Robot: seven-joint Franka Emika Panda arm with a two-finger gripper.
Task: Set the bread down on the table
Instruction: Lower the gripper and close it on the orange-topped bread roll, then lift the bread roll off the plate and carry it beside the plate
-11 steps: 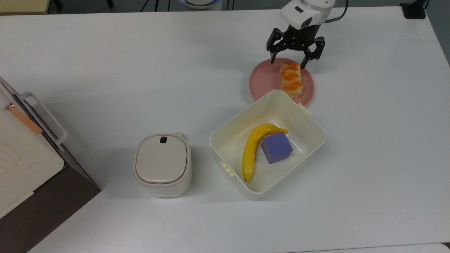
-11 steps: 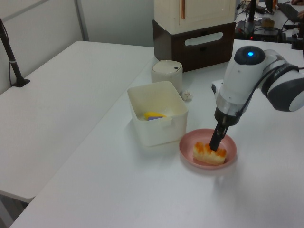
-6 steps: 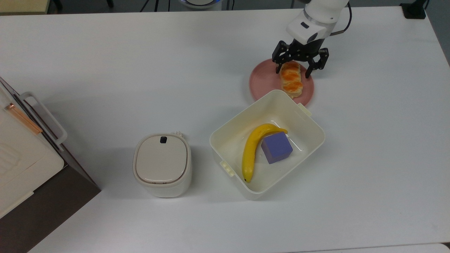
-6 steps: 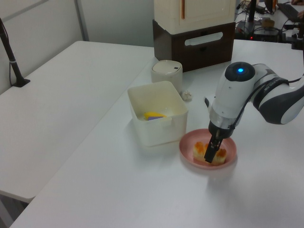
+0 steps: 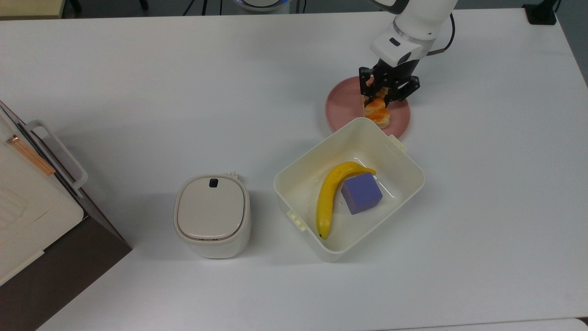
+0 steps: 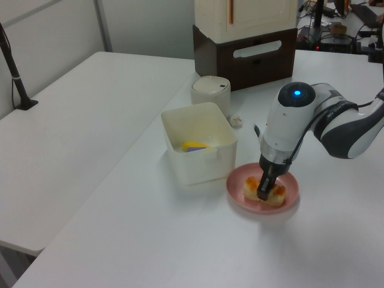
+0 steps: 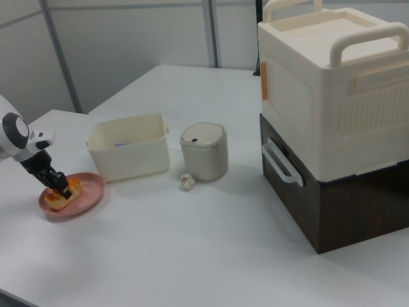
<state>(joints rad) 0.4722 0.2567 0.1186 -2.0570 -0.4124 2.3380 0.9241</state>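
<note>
The small braided orange-glazed bread roll (image 5: pixel 377 111) is being pinched near its middle by the black two-finger hand (image 5: pixel 386 93) of the white arm, fingers closed in on its pale sides. The roll is lying on the round pink plate (image 5: pixel 340 108), not yet lifted by the look of it; in the left view the hand (image 6: pixel 264 191) is seen pressed down onto it. Grasp step is judged as being completed. Next move is judged to call for a straight lift clear of the plate rim, then a carry to bare white counter (image 5: pixel 183 82) and a gentle set-down. The cream plastic bin (image 5: pixel 404 193) is standing just beside the plate, so a path away from it is being favoured.

Inside the bin a yellow banana (image 5: pixel 328 195) and a purple cube (image 5: pixel 361 193) are lying, touching. A cream lidded canister (image 5: pixel 212 216) is standing on the top view's left of the bin. A cream handled box on a dark brown base (image 7: pixel 332 128) is sitting at the counter edge. Grey partition walls are seen behind.
</note>
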